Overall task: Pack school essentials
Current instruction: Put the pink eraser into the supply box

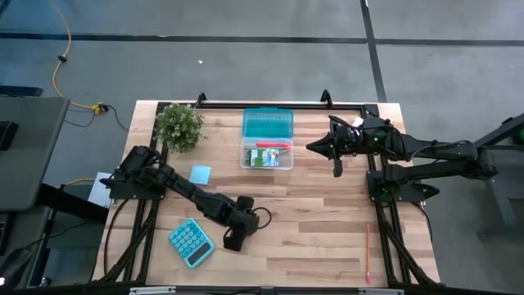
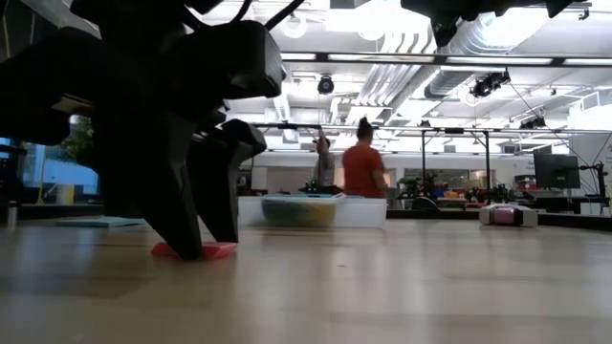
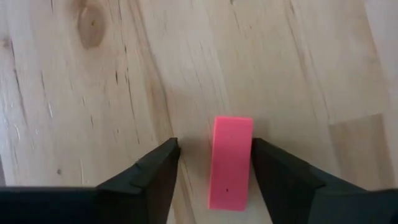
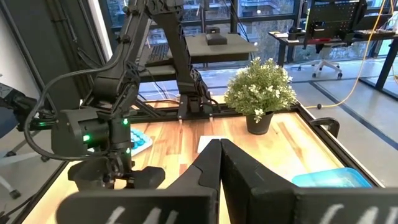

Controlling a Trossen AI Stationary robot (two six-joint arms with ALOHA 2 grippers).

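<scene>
Nearest the left wrist camera, the pink eraser [image 3: 231,163] lies flat on the desk [image 3: 93,93] between the two fingers of the left tool [image 3: 214,168]. The fingers stand apart. One finger is touching or almost touching one long side of the eraser; the other finger [image 3: 158,171] stands clear of the opposite side, with bare wood showing in the gap. The eraser is therefore off-centre in the opening.

The long axis of the eraser runs parallel to the fingers, pointing away from the wrist, so the fingers face its two long sides. This is judged the correct alignment for a pinch across the short dimension. Closing should first slide the eraser slightly toward centre, or bring the free finger across to meet it.

In the low view the left tool [image 2: 196,244] is down at desk level with the eraser [image 2: 194,250] at its tips.

In the high view the left tool [image 1: 235,238] works at the front centre of the desk, just beside the teal calculator [image 1: 191,242]. The clear container [image 1: 267,154] with its teal lid [image 1: 268,123] sits toward the back centre.

The right tool [image 1: 337,169] waits near the back right, fingers together and empty. The left arm is clearly nearer the eraser.
</scene>
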